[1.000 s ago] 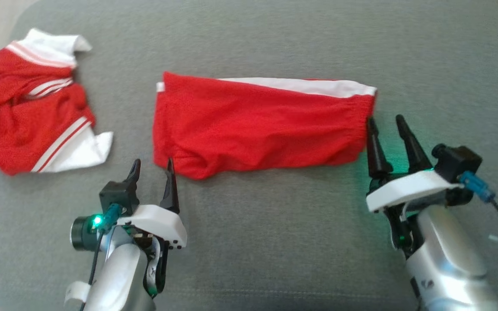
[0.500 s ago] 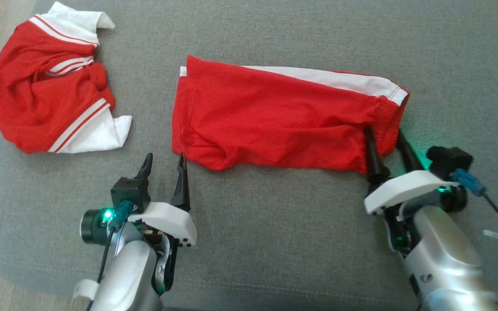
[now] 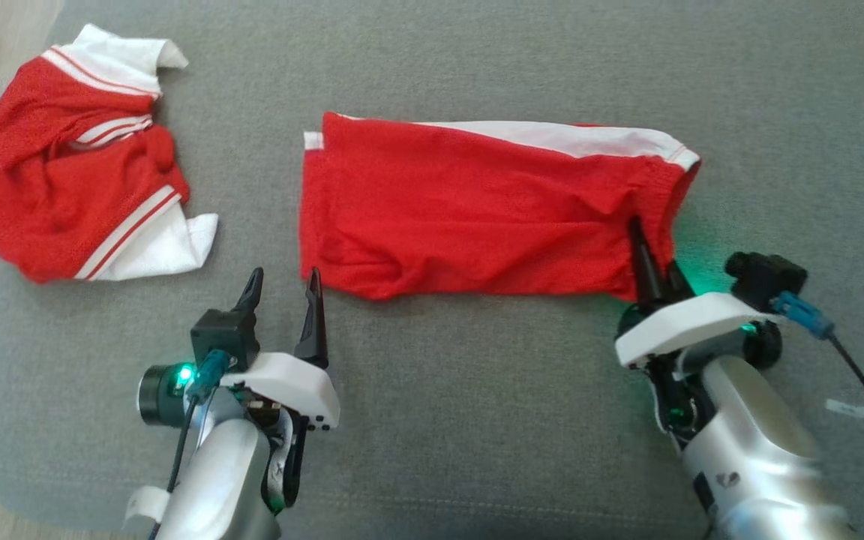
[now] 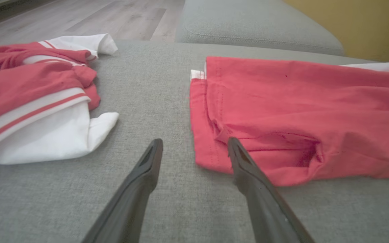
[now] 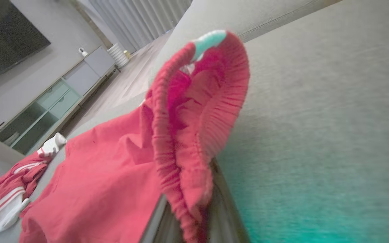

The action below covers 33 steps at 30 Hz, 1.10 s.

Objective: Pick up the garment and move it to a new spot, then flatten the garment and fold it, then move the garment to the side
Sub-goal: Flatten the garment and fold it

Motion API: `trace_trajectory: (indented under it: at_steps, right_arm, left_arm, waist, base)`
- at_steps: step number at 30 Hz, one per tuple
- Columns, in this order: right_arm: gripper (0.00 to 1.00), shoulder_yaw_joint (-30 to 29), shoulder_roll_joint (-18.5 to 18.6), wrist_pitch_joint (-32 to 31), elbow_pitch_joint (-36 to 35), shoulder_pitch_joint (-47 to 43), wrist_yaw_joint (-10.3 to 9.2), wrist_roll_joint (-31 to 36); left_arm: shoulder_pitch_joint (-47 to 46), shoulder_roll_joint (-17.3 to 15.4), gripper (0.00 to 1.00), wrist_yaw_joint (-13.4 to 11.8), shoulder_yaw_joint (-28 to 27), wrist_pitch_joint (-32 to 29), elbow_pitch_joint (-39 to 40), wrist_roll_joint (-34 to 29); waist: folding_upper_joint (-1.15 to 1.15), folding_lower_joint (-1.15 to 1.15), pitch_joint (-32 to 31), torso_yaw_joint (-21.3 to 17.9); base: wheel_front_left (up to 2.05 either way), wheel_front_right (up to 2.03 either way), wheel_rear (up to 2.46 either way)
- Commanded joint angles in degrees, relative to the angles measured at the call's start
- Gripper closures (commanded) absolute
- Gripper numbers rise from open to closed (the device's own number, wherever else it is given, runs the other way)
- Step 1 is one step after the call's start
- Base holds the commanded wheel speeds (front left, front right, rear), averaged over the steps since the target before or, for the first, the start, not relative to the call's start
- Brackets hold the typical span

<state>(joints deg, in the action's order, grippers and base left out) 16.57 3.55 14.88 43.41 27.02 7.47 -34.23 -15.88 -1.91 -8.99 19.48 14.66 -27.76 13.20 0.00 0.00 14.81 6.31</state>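
Two red garments, two grippers. The right gripper [image 3: 653,247] is clamped on the elastic end of the second red garment [image 3: 477,210], which stretches away to its left. The left gripper [image 3: 284,274] stands with fingers apart, and the crumpled, white-sleeved garment [image 3: 72,195] lies ahead to its left.

Left hand [image 3: 285,274]: two long tapered black fingers [image 3: 313,315] on a white moulded plate [image 3: 289,379] with small dark dots at its edge. Silver glossy forearm [image 3: 218,480]. Black camera block [image 3: 223,336], green lamp [image 3: 184,373], teal plug [image 3: 211,366], dark cable [image 3: 175,454].

Right hand [image 3: 653,255]: same build. Blue plug [image 3: 799,313], thin black cable [image 3: 863,390] with a white tag [image 3: 848,409].
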Motion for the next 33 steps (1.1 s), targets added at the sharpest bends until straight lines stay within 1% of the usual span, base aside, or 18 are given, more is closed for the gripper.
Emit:
trace_trajectory:
  at_steps: [1, 6, 9, 11, 14, 18, 21, 24, 28, 29, 30, 31, 33]
  right_arm:
    - [1.0, -0.1, -0.4, 0.1, -1.3, -1.4, 0.02, 0.2]
    - [1.0, -4.3, 1.2, 0.1, -2.9, -2.5, 0.02, 1.0]
    - [1.0, -5.6, 2.3, 0.1, -4.4, -2.6, 0.02, 1.5]
    - [1.0, -5.2, 2.7, 0.1, -5.7, -2.4, 0.02, 1.7]
    - [1.0, -2.4, 2.7, 0.1, -8.0, -1.7, 0.02, 1.2]
    - [1.0, 3.5, 2.1, 0.1, -10.8, -0.4, 0.02, -1.0]
    - [1.0, 8.0, 1.8, -0.3, -11.5, 0.7, 0.02, -2.7]
    - [1.0, 11.4, 1.6, -1.0, -10.5, 2.1, 0.02, -3.2]
    - [1.0, 13.5, 0.9, -1.1, -7.1, 4.2, 0.02, -3.0]
    - [0.7, 13.6, 0.7, -1.1, -5.9, 4.8, 0.02, -2.8]
    - [0.08, 13.7, 0.5, -1.0, -4.7, 5.3, 0.02, -2.4]
    - [0.0, 13.6, 0.3, -0.9, -3.7, 5.8, 0.02, -2.2]
    - [0.0, 13.7, -0.1, -0.6, -2.6, 6.6, 0.02, -2.2]
  left_arm:
    - [-0.8, -1.0, 0.0, 0.2, -1.9, 0.3, 1.5, -0.3]
    - [-0.3, -1.0, 0.0, 0.4, -1.6, 0.3, 1.3, -0.1]
    - [-0.1, -1.0, 0.0, 0.4, -1.1, 0.3, 1.4, 0.2]
    - [0.0, -1.0, 0.0, 0.4, -0.8, 0.3, 1.4, 0.3]
    - [0.0, -1.0, 0.0, 0.6, -0.1, 0.3, 1.4, 0.7]
    - [0.1, -1.0, 0.0, 0.3, 1.1, 0.3, 1.7, 1.7]
    - [0.2, -1.0, 0.0, 0.0, 2.3, 0.3, 2.1, 2.5]
    - [0.5, -1.0, 0.0, -0.3, 3.2, 0.3, 2.4, 3.3]
    - [0.8, -1.0, 0.0, -0.7, 4.6, 0.3, 2.8, 4.2]
    - [1.0, -1.0, 0.0, -0.8, 4.9, 0.3, 2.9, 4.5]
    - [1.2, -1.0, 0.0, -0.9, 5.2, 0.3, 3.1, 4.8]
    - [1.3, -1.0, 0.0, -1.0, 5.4, 0.3, 3.3, 4.8]
    - [1.5, -1.0, 0.0, -1.3, 5.5, 0.3, 3.7, 5.0]
  waist:
    - [0.0, 0.0, -0.5, -0.6]
    - [0.0, 0.0, -1.9, -2.1]
    - [0.0, 0.0, -2.4, -2.6]
    - [0.0, 0.0, -2.6, -2.7]
    - [0.0, 0.0, -2.9, -2.0]
    - [0.0, 0.0, -3.1, 0.2]
    - [0.0, 0.0, -3.2, 2.9]
    - [0.0, 0.0, -3.1, 6.2]
    - [0.0, 0.0, -3.0, 10.5]
    - [0.0, 0.0, -3.0, 11.4]
    - [0.0, 0.0, -3.0, 12.2]
    - [0.0, 0.0, -2.9, 12.9]
    - [0.0, 0.0, -2.9, 13.8]
  base:
    - [0.0, 0.0, 0.0]
    - [0.0, 0.0, 0.0]
    - [0.0, 0.0, 0.0]
    - [0.0, 0.0, 0.0]
    - [0.0, 0.0, 0.0]
    - [0.0, 0.0, 0.0]
    - [0.0, 0.0, 0.0]
    - [0.0, 0.0, 0.0]
    - [0.0, 0.0, 0.0]
    - [0.0, 0.0, 0.0]
    - [0.0, 0.0, 0.0]
    - [0.0, 0.0, 0.0]
    - [0.0, 0.0, 0.0]
